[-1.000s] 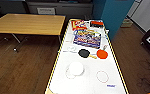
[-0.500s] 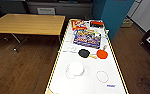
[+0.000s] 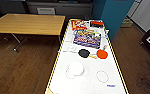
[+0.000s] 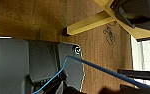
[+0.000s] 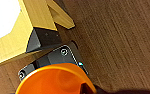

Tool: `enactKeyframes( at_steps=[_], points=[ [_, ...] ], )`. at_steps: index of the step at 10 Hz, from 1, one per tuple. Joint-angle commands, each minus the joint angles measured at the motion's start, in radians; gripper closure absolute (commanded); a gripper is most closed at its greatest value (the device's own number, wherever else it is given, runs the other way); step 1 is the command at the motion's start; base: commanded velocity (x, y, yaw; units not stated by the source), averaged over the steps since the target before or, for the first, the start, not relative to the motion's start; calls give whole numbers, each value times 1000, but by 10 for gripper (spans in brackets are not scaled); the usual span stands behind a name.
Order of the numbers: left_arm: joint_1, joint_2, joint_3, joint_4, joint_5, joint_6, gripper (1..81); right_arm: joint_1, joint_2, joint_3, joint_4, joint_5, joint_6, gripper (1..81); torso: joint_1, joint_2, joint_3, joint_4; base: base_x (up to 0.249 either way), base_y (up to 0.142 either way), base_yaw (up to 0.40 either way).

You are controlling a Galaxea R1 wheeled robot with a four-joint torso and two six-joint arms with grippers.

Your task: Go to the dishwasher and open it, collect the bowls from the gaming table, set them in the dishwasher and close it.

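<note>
Orange bowl point(image 5: 53, 80) is right up at your right wrist cam, can't tell if the right gripper's actually clamped on it. Keep it level and ease along the table point(image 3: 91, 85).

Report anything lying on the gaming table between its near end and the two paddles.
A white bowl lies short of the black paddle. Before the orange paddle there is a thin red ring on the gaming table. The game boxes lie beyond both.

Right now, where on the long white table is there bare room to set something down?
Bare top: the near end of the gaming table, right of the white bowl, and the strip between that bowl and the black paddle. Crowded: game boxes at the far end; black paddle and orange paddle across the middle.
</note>
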Motion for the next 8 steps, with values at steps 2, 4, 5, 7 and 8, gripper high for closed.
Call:
enactKeyframes(
  at_steps=[2,4,5,7,8],
  points=[
    [-202,-184,217,2,87,-8,10,-149,90,-70,-1,222,-24,811,0,0,0,0,0,0,0],
    [-218,-210,249,-6,99,-10,10,-166,165,-103,-8,222,-26,811,0,0,0,0,0,0,0],
    [-218,-213,243,-6,99,-10,10,-166,183,-117,-9,220,-27,811,0,0,0,0,0,0,0],
    [-265,-259,245,-7,97,-36,10,-166,205,-119,-11,218,-27,811,0,0,0,0,0,0,0],
    [-277,-276,246,-7,96,-48,10,-166,216,-122,-20,218,-27,811,0,0,0,0,0,0,0]
  ],
)
